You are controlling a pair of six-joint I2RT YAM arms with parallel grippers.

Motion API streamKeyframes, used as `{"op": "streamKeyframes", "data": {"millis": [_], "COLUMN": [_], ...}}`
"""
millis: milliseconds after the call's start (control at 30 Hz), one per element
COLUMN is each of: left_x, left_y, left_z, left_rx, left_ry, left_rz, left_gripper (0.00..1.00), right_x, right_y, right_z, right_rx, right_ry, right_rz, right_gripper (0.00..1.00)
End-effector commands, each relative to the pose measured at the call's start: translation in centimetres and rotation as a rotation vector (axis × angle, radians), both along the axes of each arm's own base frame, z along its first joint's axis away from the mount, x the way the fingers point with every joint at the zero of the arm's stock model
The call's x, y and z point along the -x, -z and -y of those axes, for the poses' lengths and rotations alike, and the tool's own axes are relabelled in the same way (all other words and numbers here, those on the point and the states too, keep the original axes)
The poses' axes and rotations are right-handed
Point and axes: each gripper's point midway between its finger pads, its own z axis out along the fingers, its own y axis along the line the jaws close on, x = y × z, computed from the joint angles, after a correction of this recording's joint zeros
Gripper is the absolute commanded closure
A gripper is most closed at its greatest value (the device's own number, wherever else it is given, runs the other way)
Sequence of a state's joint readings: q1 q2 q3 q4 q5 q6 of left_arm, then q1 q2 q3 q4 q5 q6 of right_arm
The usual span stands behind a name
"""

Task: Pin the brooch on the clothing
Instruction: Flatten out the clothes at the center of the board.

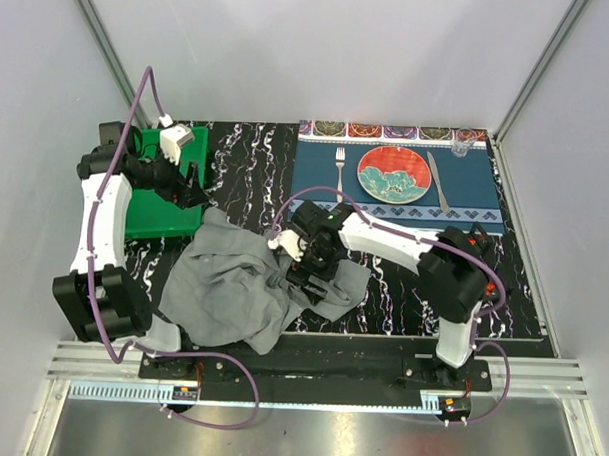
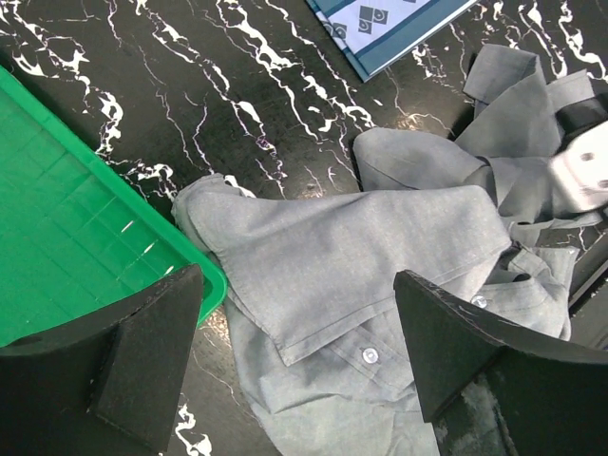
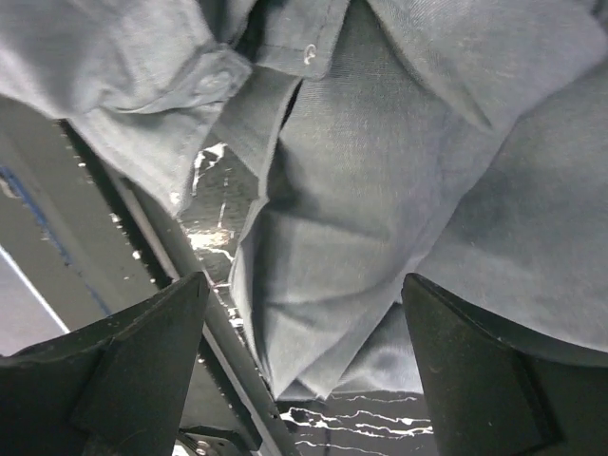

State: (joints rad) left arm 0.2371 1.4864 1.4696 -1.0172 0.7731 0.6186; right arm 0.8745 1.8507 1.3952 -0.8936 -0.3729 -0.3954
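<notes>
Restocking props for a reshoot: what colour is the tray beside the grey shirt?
Bright green tray, with a gridded floor; it shows best in the left wrist view.

No letters, numbers, brand names or labels can be read in any of the views. The only marks are ornament. White diamond motifs run along the border of the blue placemat point(image 2: 380, 27), at twelve o'clock in the left wrist view. A teal figure sits on the red plate point(image 1: 368, 171), at one o'clock in the top view. Neither forms a letter or a sign.
</notes>
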Motion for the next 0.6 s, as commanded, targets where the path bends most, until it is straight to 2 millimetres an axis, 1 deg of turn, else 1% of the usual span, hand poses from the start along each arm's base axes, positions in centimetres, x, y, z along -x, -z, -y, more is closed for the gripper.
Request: {"op": "streamKeyframes", "data": {"millis": [0,67,100,133,167,200,233,267,300,333,367,400,433,467,500,533,567], "left_x": [1.0,0.8,0.8,0.8,1.0,1.1,1.3,1.6,2.3,2.9,3.4,4.5,5.0,5.8,6.3,6.9,7.5], "left_y": [-2.3,-2.4,-2.5,-2.6,-2.8,-2.9,-3.0,-3.0,-2.9,-2.8,-2.4,-2.5,-2.4,-2.0,-1.7,-0.8,-0.9], "left_z": [0.9,0.9,0.9,0.9,1.4,1.6,1.8,2.2,2.5,2.8,3.0,3.2,3.4,3.3,3.8,3.7,4.0], "left_rx": [0.046,0.049,0.056,0.065,0.090,0.101,0.109,0.114,0.115,0.108,0.077,0.059,0.036,-0.018,-0.043,-0.085,-0.126], "left_ry": [0.024,0.018,0.021,0.021,0.040,0.050,0.062,0.097,0.128,0.162,0.240,0.267,0.293,0.322,0.350,0.362,0.398], "left_rz": [0.069,0.073,0.076,0.079,0.084,0.089,0.094,0.112,0.113,0.125,0.178,0.196,0.218,0.254,0.265,0.251,0.282], "left_gripper": [0.14,0.14,0.14,0.15,0.15,0.15,0.16,0.17,0.18,0.19,0.19,0.18,0.17,0.15,0.14,0.14,0.13], "right_x": [-1.1,-0.9,-1.2,-1.1,-1.1,-1.1,-1.4,-1.8,-2.3,-3.1,-4.7,-5.7,-6.8,-8.4,-9.6,-10.1,-10.8], "right_y": [1.8,2.8,3.2,3.4,3.2,2.2,1.4,0.4,-2.0,-3.9,-5.6,-9.5,-11.4,-13.9,-16.4,-17.8,-19.3], "right_z": [-0.4,0.3,0.8,1.5,1.7,1.8,2.2,2.3,2.3,2.1,2.8,2.7,3.2,4.6,5.2,5.8,6.6], "right_rx": [0.066,0.104,0.136,0.158,0.159,0.140,0.137,0.122,0.070,0.025,-0.013,-0.103,-0.146,-0.207,-0.249,-0.271,-0.305], "right_ry": [0.001,0.013,0.023,0.041,0.051,0.061,0.079,0.093,0.123,0.151,0.213,0.248,0.287,0.350,0.384,0.400,0.420], "right_rz": [0.071,0.068,0.083,0.067,0.055,0.056,0.067,0.084,0.118,0.148,0.170,0.210,0.230,0.255,0.287,0.302,0.327], "right_gripper": [0.13,0.17,0.28,0.42,0.55,0.72,1.00,1.00,1.00,1.00,1.00,1.00,1.00,1.00,1.00,1.00,1.00]}}
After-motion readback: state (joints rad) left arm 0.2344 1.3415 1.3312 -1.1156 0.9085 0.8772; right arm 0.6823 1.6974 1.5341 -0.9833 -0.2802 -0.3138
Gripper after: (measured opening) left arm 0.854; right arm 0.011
